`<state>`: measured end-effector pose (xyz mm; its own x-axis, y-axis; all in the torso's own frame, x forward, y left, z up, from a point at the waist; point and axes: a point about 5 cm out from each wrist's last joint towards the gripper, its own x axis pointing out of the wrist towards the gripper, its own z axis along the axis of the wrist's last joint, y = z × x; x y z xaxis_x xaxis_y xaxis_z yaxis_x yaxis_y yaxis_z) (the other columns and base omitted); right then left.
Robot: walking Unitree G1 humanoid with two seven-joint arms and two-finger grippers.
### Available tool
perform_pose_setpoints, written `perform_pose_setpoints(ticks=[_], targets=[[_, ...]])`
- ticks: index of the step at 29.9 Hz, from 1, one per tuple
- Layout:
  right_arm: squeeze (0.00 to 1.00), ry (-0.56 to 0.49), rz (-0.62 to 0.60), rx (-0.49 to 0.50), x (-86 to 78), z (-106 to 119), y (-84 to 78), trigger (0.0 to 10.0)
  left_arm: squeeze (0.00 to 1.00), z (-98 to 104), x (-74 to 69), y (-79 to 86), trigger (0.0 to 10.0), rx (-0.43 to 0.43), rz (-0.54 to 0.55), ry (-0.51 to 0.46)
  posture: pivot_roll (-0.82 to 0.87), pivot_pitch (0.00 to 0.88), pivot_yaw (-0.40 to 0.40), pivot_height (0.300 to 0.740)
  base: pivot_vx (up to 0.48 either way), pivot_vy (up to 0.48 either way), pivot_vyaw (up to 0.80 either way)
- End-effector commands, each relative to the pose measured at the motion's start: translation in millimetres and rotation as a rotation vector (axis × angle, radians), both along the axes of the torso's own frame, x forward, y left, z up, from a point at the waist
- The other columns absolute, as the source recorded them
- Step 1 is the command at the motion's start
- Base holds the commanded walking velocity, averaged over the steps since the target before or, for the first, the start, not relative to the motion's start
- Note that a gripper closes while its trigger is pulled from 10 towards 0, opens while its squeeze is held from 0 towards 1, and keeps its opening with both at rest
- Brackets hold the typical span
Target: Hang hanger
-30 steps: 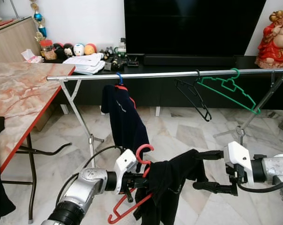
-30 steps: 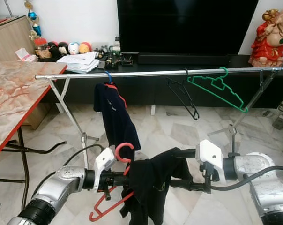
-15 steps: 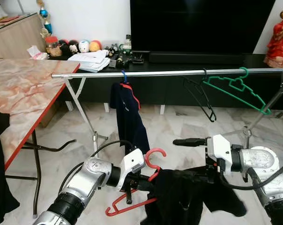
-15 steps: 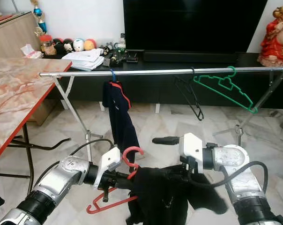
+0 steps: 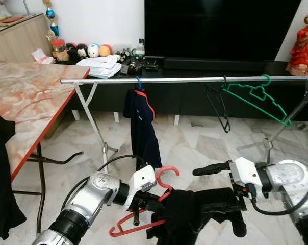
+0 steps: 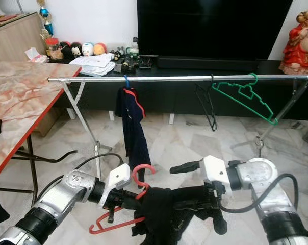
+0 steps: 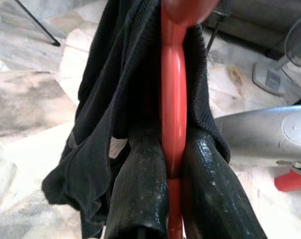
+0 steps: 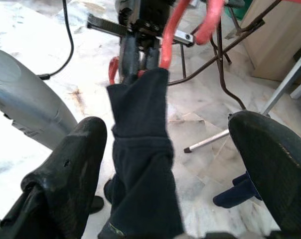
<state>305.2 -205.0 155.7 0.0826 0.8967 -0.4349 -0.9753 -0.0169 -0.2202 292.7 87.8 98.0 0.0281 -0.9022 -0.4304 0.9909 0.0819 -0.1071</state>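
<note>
Two grippers are engaged low, below the silver metal rail (image 5: 195, 79). The red plastic hanger (image 5: 144, 214), draped with a black garment (image 5: 195, 214), is clamped by the left gripper (image 7: 173, 184). The right gripper (image 8: 165, 149) is spread wide around the garment's sleeve.

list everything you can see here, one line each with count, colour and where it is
red hanger: 1, red, low in front, pinched in the left claw
black garment: 1, black, draped on the red hanger, between the two claws
rail: 1, silver, across the room on crossed legs
dark garment: 1, navy with red trim, hanging from the rail on a blue hook
black hanger: 1, black, on the rail, bare
green hanger: 1, green, on the rail, bare
table: 1, marbled with red edge, on the left
TV: 1, black, behind the rail
left claw: 1, shut on the red hanger
right claw: 1, open around the black garment
</note>
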Motion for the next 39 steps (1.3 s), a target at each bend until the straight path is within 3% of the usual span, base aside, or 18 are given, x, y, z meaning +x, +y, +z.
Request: perform_pose_setpoints(ticks=[1,9,14,19,29,30,31,39], targets=[[0.00,-0.018,0.020,-0.005,4.6,2.4,7.6,10.0,0.00,16.5,2.4,-6.6,10.0,-0.016,-0.062,-0.081,-0.11,0.000,0.064,0.740,0.000,0.000,0.00],[0.00,0.018,0.030,-0.018,4.4,-11.4,15.5,10.0,0.00,20.8,2.1,-10.7,10.0,-0.022,-0.074,-0.097,-0.09,0.000,0.059,0.740,0.000,0.000,0.00],[0.00,0.047,0.046,-0.032,1.8,-17.6,15.3,10.0,0.00,22.0,1.3,-11.1,10.0,-0.020,-0.077,-0.102,-0.08,0.000,0.061,0.740,0.000,0.000,0.00],[0.00,0.055,0.045,-0.108,-0.1,-27.6,11.4,10.0,0.00,23.4,2.0,-10.3,10.0,-0.018,-0.078,-0.104,-0.08,0.000,0.065,0.740,0.000,0.000,0.00],[0.00,0.082,0.015,-0.111,1.6,-35.5,13.4,10.0,0.00,26.0,2.3,-10.1,10.0,-0.016,-0.078,-0.110,-0.07,0.000,0.069,0.740,0.000,0.000,0.00],[0.00,0.088,0.009,-0.107,2.1,-36.3,13.9,6.0,0.00,26.2,2.3,-10.2,10.0,-0.016,-0.079,-0.111,-0.06,0.000,0.069,0.740,0.000,0.000,0.00],[0.00,0.099,0.007,-0.110,2.2,-38.0,14.4,0.0,0.00,26.6,2.4,-10.2,10.0,-0.015,-0.080,-0.113,-0.06,0.000,0.070,0.740,0.000,0.000,0.00],[0.00,0.085,-0.049,-0.126,6.5,-45.0,18.3,0.0,0.00,28.9,2.2,-12.5,10.0,-0.019,-0.084,-0.122,-0.06,0.000,0.070,0.740,0.000,0.000,0.00]])
